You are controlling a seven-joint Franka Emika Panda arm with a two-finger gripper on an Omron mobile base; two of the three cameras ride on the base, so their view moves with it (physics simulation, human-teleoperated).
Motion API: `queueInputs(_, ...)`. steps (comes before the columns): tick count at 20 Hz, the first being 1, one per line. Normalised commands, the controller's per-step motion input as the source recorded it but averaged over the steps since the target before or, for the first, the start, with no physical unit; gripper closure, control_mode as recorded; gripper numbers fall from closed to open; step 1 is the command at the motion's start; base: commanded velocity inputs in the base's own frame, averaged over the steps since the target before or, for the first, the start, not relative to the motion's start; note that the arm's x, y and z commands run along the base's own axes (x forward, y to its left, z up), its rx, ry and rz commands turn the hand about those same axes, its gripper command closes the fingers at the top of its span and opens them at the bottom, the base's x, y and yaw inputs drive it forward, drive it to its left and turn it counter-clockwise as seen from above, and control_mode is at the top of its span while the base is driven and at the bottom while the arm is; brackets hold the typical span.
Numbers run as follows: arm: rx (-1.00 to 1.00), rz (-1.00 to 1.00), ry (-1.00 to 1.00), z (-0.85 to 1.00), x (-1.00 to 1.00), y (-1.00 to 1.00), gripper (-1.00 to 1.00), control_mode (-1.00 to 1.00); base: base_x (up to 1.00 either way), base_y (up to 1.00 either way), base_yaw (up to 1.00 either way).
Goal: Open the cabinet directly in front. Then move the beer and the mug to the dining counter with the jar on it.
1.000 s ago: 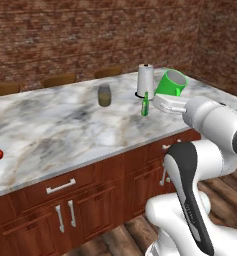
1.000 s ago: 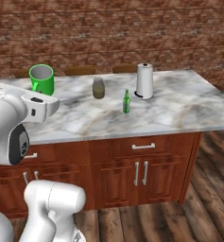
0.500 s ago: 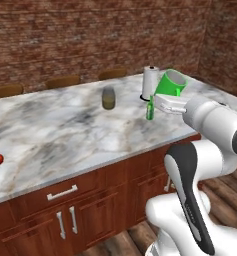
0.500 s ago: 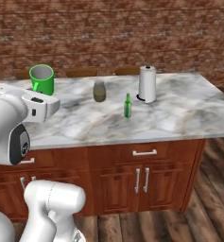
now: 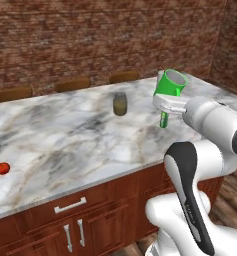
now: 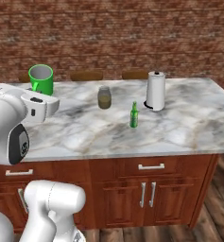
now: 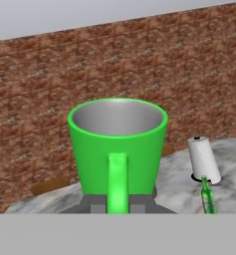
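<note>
Tomato (image 5: pixel 3 168) lies left on dining counter (image 5: pixel 65 145), beyond right base view's edge.

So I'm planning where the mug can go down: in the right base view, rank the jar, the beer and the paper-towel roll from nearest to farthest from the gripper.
1. The jar, just right of the gripper holding the mug.
2. The beer, mid-counter, further right.
3. The paper-towel roll, behind and right of the beer.

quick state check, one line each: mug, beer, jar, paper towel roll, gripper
mug: tilted, empty, held above the counter
beer: upright on the dining counter
jar: upright, lid on
paper towel roll: standing on end
gripper: shut on the mug
</note>
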Motion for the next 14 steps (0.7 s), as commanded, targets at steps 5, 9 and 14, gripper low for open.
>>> queueInputs(5, 0.00, 0.00, 0.00, 0.00, 0.00, 0.00, 1.00, 1.00, 0.35, -0.06, 0.03)
queueInputs(9, 0.00, 0.00, 0.00, 0.00, 0.00, 0.00, 1.00, 1.00, 0.42, -0.04, 0.02)
queueInputs(14, 0.00, 0.00, 0.00, 0.00, 0.00, 0.00, 1.00, 1.00, 0.47, 0.00, 0.01)
